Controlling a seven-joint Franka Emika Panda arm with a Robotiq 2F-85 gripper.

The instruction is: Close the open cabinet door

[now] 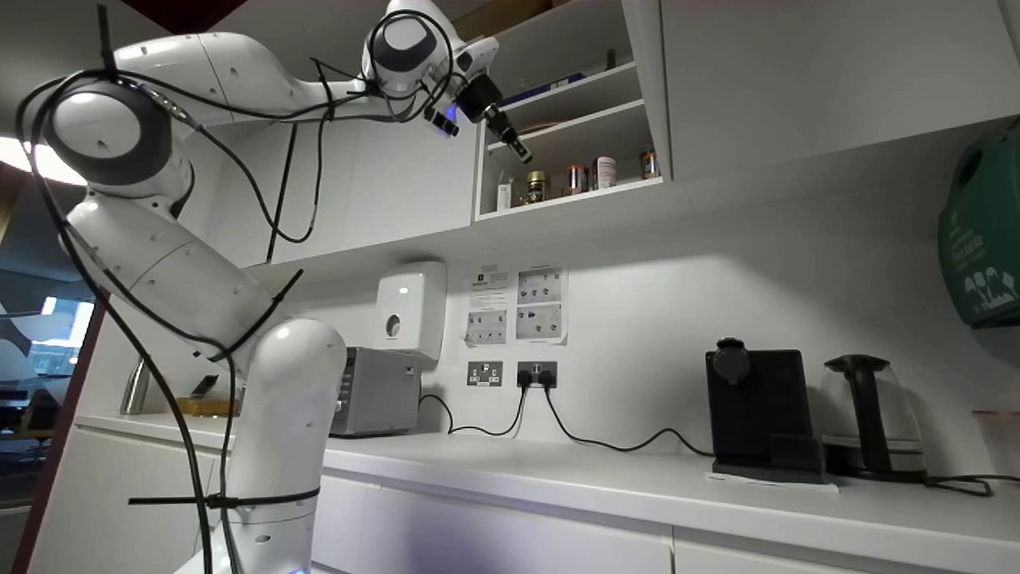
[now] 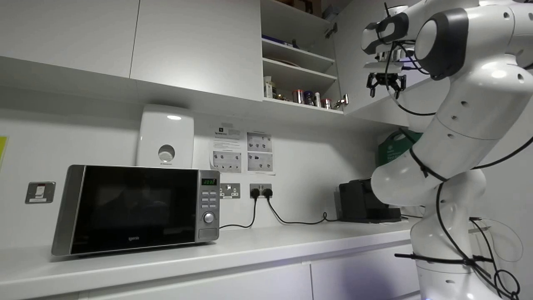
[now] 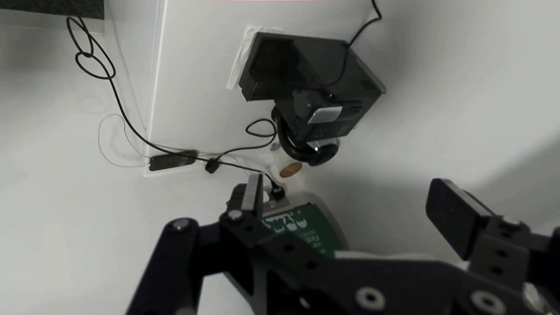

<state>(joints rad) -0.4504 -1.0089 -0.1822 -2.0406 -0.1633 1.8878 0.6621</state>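
The cabinet door, a flat white panel, stands open, swung out from the right side of the wall cabinet (image 1: pixel 558 143). In an exterior view its face is a thin oblique strip (image 1: pixel 652 64); in an exterior view its inner side (image 2: pixel 354 62) and metal hinges show. My black gripper shows in both exterior views (image 1: pixel 510 135) (image 2: pixel 385 89), in front of the cabinet and overlapping the door in one picture. Any contact with the door is not visible. In the wrist view the gripper (image 3: pixel 350 205) is open with nothing between its fingers; I cannot make out the door there.
Small jars (image 1: pixel 578 179) stand on the lowest shelf. A neighbouring white front (image 1: pixel 829 72) is right of the door. A green first aid box (image 1: pixel 984 231) hangs on the right. The counter holds a coffee machine (image 1: pixel 761 414), kettle (image 1: pixel 872 422) and microwave (image 2: pixel 137 208).
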